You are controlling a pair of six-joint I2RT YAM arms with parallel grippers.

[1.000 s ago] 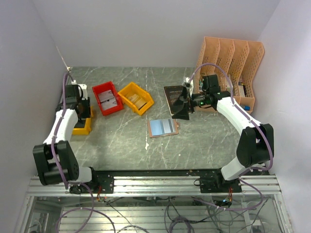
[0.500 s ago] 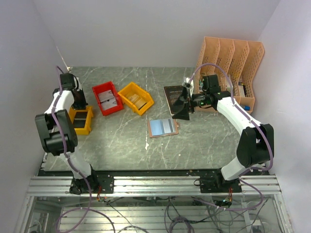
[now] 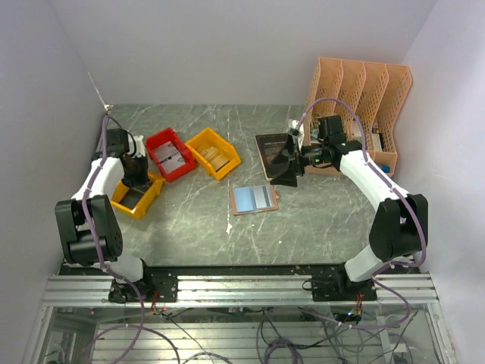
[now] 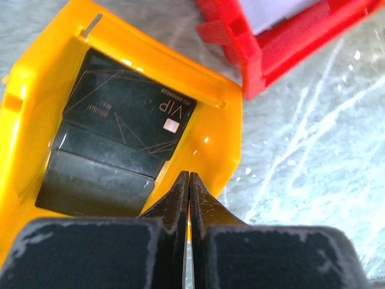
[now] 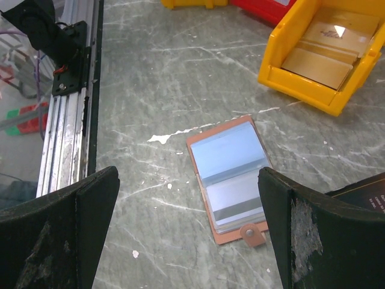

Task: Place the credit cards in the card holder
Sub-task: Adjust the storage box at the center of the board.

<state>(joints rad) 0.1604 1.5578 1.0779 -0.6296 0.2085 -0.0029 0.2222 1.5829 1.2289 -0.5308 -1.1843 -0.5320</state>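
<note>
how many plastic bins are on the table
3: one yellow bin far left under the left gripper, the red bin next to it, a second yellow bin right of the red one. None seems hidden.

Robot lab, white enclosure walls, aluminium rail, loose cables

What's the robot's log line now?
left claw: shut at yellow bin rim | black card: in bin | right claw: open, aimed at card holder | card holder: lying open
</note>
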